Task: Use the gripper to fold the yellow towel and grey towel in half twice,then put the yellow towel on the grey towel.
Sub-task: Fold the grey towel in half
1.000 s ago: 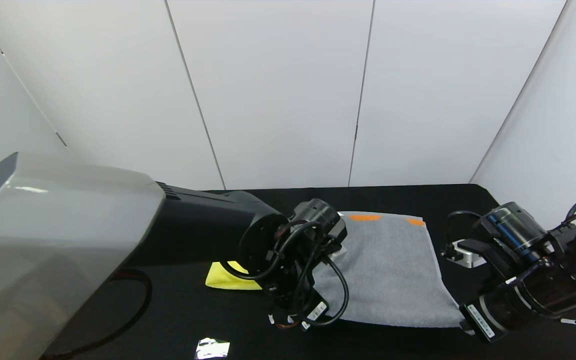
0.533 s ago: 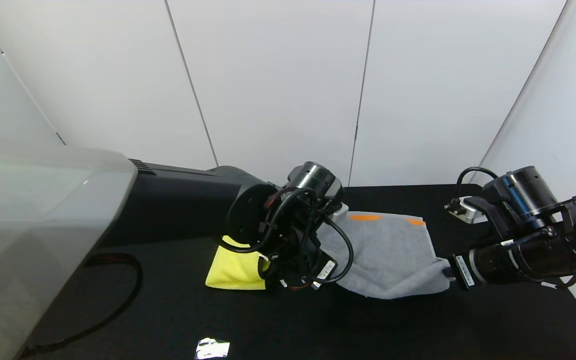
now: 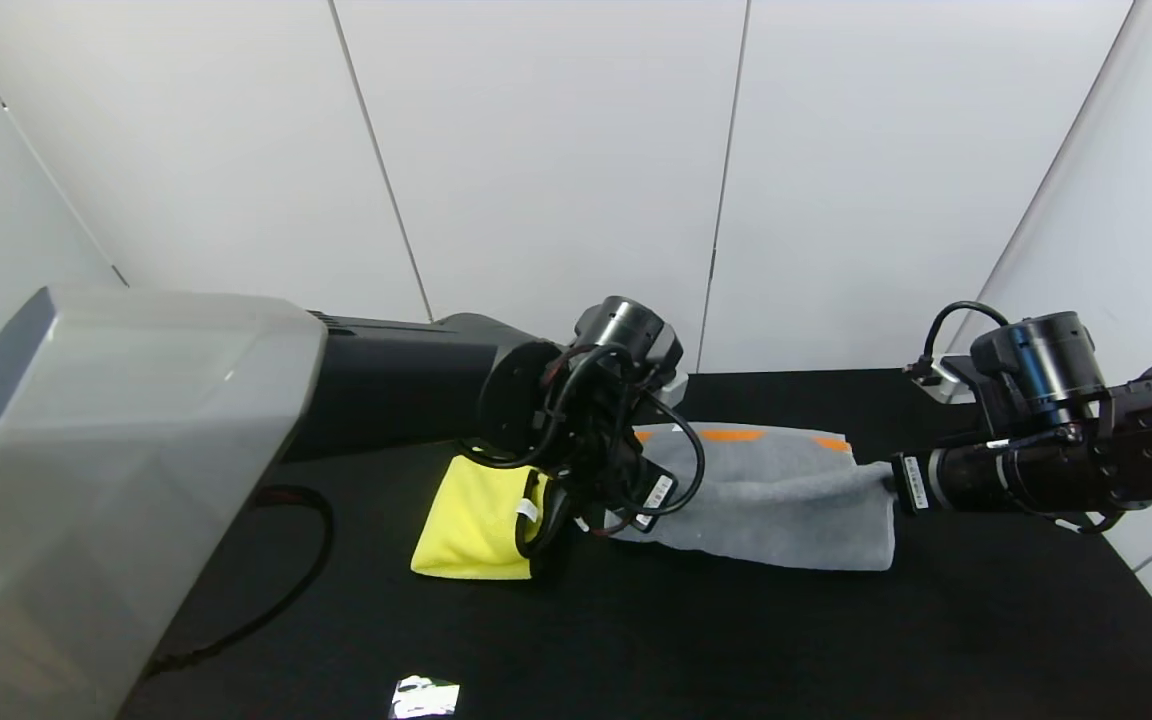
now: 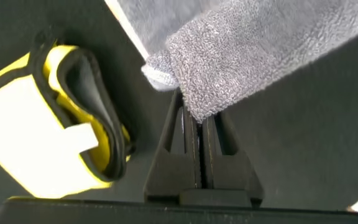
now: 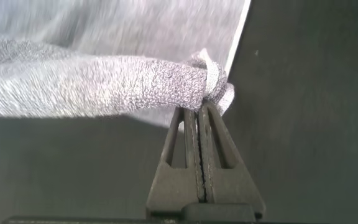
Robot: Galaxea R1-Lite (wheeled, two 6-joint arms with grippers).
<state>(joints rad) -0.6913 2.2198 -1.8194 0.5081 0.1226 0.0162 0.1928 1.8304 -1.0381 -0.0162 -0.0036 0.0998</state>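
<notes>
So both arms were on the grey towel (image 3: 776, 500), which sat right of centre on the black table (image 3: 836, 640), its near edge lifted off the cloth. The left gripper (image 4: 194, 118) had its jaws clamped tight on the towel's 9 o'clock corner, and the right gripper (image 5: 201, 115) was pinched closed on the 3 o'clock corner. The yellow towel (image 3: 476, 520) lay folded just beside it at 9 o'clock, white tag (image 4: 82, 138) showing.

- Grey towel (image 3: 776, 500): looped terry cloth, rough, matt.
- Yellow towel (image 3: 471, 520): smooth plush cloth, black-edged, grey reverse.
- Left gripper (image 4: 194, 134), right gripper (image 5: 199, 121): matt black plastic.
- Table (image 3: 736, 640): matt black.
</notes>
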